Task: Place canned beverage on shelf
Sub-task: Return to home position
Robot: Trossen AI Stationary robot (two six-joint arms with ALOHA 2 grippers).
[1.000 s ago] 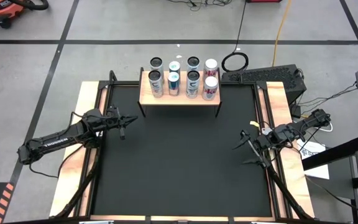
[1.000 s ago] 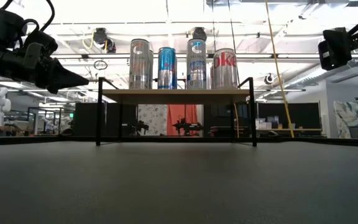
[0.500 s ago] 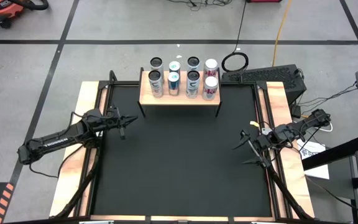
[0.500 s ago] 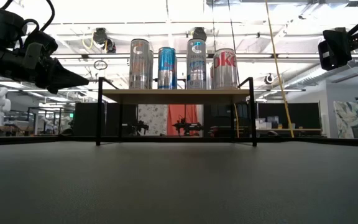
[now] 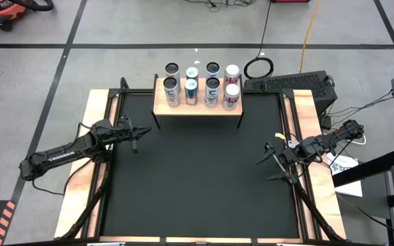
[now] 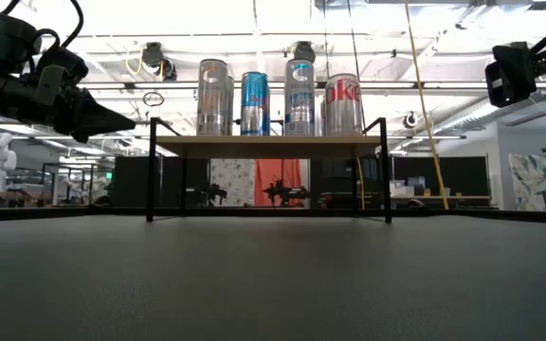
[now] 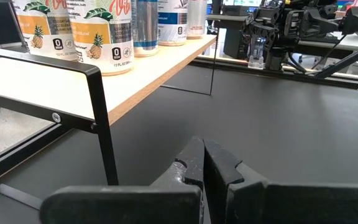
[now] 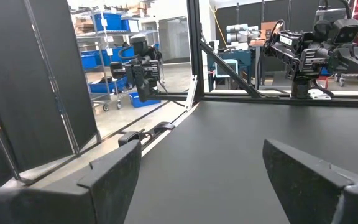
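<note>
The shelf (image 5: 197, 106), a light-wood board on thin black legs, stands at the table's far edge. Several cans (image 5: 200, 85) stand upright on it in two rows; the low view shows a row of them (image 6: 278, 98), and the left wrist view shows them from the side (image 7: 101, 34). My left gripper (image 5: 144, 132) is shut and empty, above the mat near the shelf's left leg; it also shows in its wrist view (image 7: 204, 158). My right gripper (image 5: 264, 167) is open and empty near the table's right edge; its wide-apart fingers show in its wrist view (image 8: 197, 168).
The black mat (image 5: 197, 178) covers the table between wooden side strips (image 5: 87, 164). A keyboard-like device (image 5: 289, 83) and cables lie beyond the far right corner. The shelf's black legs (image 7: 101, 118) stand close to my left gripper.
</note>
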